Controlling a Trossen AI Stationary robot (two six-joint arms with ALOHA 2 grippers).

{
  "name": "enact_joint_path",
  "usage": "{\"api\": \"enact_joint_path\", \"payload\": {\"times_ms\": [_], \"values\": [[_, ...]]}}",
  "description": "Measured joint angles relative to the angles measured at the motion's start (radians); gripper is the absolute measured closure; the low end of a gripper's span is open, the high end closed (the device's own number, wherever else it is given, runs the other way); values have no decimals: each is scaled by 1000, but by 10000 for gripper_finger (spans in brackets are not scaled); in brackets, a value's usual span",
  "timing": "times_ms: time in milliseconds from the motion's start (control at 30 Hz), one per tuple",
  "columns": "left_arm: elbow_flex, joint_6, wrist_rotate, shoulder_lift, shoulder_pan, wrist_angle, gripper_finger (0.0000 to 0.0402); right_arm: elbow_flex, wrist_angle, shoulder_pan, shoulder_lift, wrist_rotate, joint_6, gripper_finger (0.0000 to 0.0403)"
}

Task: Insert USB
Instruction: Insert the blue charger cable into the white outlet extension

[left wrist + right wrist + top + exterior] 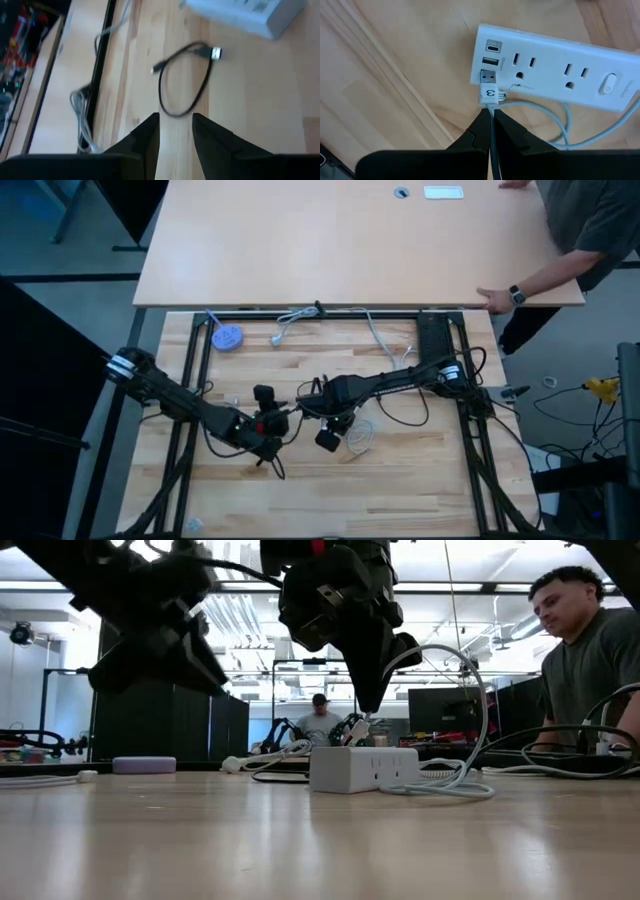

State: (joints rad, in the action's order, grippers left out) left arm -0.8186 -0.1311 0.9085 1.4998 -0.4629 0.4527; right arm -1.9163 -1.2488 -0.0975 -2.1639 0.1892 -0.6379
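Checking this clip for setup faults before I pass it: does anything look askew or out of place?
Nothing looks damaged. The right claw, shut on the white USB plug, holds it just short of the power strip, near its USB ports. A loose black cable lies coiled on the table ahead of the left claw.

Counting up what's sitting around here: one white power strip [555,70], showing two AC outlets and two USB ports on its face, plus one rocker switch. One USB plug [488,86] with a "3" tag is poking out just ahead of the right gripper's [492,116] pinched jaws. One loose black USB cable [186,80] is lying beyond the left gripper's [175,130] parted jaws. One blue round disc [227,337] is resting on the table. Two people are showing in the room.
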Motion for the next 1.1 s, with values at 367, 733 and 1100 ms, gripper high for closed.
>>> {"api": "enact_joint_path", "payload": {"times_ms": [367,733,1100], "values": [[87,15,-62,69,1,-352,299,0,7,0,0,19,11,403],[72,212,-90,309,25,-690,299,0,25,14,0,21,23,403],[61,260,-155,385,76,-799,299,0,29,22,0,24,19,403]]}}
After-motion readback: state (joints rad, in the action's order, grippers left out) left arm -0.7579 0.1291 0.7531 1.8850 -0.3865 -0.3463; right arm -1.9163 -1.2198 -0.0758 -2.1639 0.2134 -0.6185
